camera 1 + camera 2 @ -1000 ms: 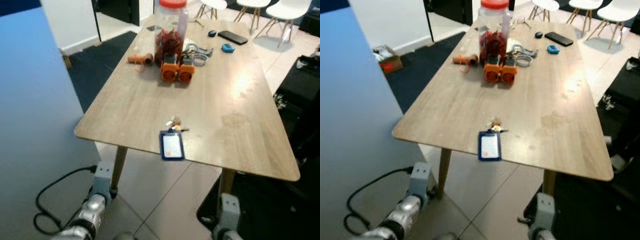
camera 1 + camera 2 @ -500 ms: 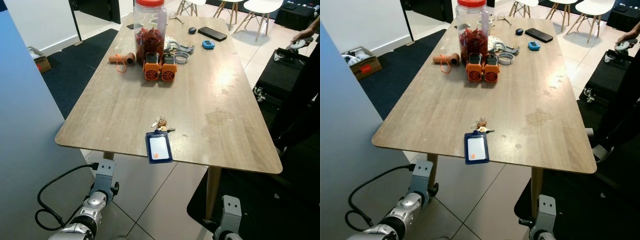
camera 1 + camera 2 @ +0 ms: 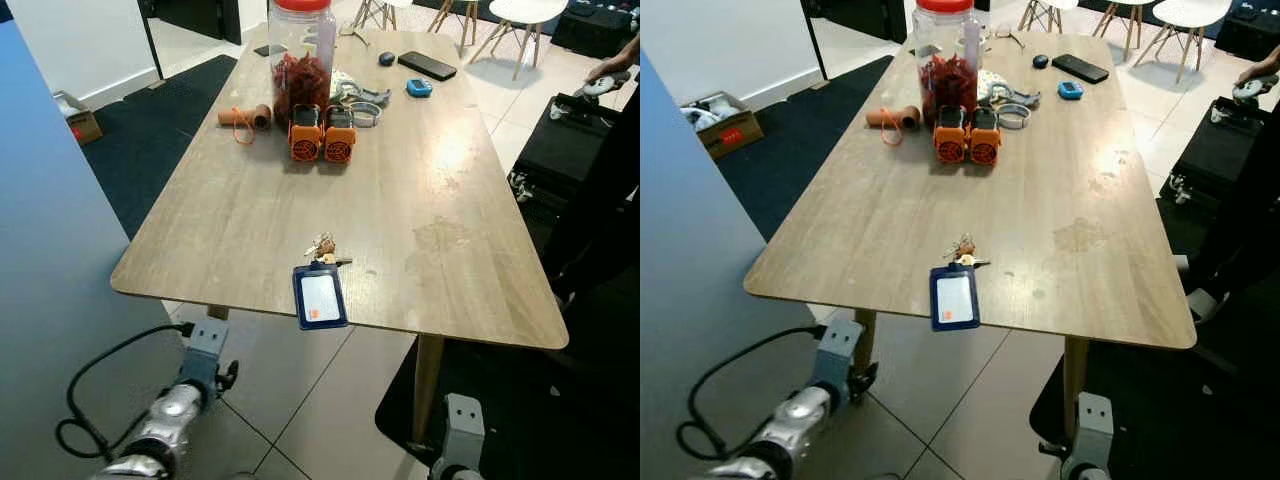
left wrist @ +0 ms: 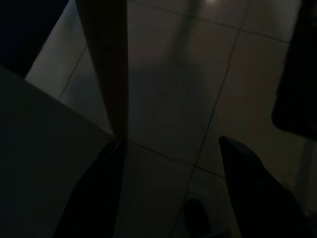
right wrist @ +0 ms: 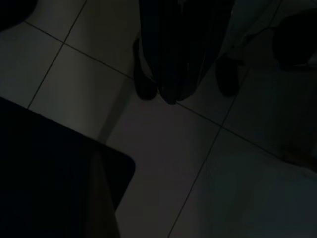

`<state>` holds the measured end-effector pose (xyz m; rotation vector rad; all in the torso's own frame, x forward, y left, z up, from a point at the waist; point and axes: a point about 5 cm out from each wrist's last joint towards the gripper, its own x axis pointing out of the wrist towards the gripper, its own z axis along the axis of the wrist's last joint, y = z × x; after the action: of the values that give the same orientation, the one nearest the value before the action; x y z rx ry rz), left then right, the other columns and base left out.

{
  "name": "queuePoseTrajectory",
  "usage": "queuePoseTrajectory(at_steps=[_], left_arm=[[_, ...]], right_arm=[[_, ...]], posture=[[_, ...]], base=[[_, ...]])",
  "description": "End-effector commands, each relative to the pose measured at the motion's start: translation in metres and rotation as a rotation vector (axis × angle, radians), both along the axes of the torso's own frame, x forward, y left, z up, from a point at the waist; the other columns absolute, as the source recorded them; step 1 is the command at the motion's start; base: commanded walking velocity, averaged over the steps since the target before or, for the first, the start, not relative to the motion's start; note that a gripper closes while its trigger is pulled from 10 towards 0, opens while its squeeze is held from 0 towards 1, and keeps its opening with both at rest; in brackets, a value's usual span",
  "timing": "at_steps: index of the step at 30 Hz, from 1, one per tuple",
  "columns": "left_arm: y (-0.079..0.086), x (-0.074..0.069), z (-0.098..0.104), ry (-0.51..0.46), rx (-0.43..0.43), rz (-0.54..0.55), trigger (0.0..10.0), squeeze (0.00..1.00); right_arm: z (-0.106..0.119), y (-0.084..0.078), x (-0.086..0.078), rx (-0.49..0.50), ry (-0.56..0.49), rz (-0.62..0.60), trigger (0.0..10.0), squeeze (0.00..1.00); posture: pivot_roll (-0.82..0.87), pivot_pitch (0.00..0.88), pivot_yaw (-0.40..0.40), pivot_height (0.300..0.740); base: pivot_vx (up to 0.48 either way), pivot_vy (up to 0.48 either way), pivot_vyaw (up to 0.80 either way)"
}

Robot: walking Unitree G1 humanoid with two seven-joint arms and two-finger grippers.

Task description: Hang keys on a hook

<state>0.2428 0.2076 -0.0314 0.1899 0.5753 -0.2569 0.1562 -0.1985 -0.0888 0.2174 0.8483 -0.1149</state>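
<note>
Standing before the wooden table (image 3: 250,200), we judge we're at the approach step: the keys (image 3: 324,246) lie near its front edge, touching the blue badge holder (image 3: 320,296). Left gripper (image 4: 168,188) hangs spread, right gripper (image 5: 178,54) pressed together. Next: reach up and grasp.

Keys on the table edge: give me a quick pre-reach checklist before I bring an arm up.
1. Keys located, lying on the table near its front edge: ok.
2. Blue badge holder beside the keys overhangs the edge, could slip: not ok.
3. Space around the keys free of clutter; jar and orange items sit far back: ok.
4. Left gripper open, low beside a table leg: ok.
5. Right gripper shut, hanging near the floor: not ok.
6. Hook location: cannot tell.
</note>
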Motion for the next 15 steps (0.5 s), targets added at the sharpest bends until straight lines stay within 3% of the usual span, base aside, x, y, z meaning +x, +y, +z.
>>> queuePoseTrajectory(at_steps=[1, 5, 7, 10, 15], left_arm=[[0.011, -0.006, 0.002, -0.003, 0.001, -0.056, 10.0, 0.00], [0.029, -0.021, 0.010, -0.018, 0.030, -0.307, 10.0, 0.00], [0.029, -0.023, 0.011, -0.019, 0.038, -0.342, 10.0, 0.00], [0.024, -0.042, 0.018, -0.039, 0.009, -0.612, 10.0, 0.00], [0.021, -0.054, 0.029, -0.062, -0.071, -0.734, 10.0, 0.00]], right_arm=[[-0.001, -0.003, -0.004, -0.010, 0.008, -0.005, 10.0, 0.00], [-0.001, -0.007, -0.006, -0.018, 0.014, -0.001, 10.0, 0.00], [-0.001, -0.007, -0.006, -0.019, 0.014, 0.000, 10.0, 0.00], [-0.001, -0.008, -0.005, -0.020, 0.014, 0.004, 10.0, 0.00], [0.000, -0.007, -0.002, -0.018, 0.008, 0.004, 10.0, 0.00]], posture=[[0.05, 0.015, -0.002, 0.740], [0.06, 0.022, -0.012, 0.740], [0.06, 0.022, -0.012, 0.740], [0.06, 0.030, -0.018, 0.740], [0.05, 0.038, -0.016, 0.740]], base=[[0.000, 0.000, 0.00], [0.000, 0.000, 0.00], [0.000, 0.000, 0.00], [0.000, 0.000, 0.00], [0.000, 0.000, 0.00]])
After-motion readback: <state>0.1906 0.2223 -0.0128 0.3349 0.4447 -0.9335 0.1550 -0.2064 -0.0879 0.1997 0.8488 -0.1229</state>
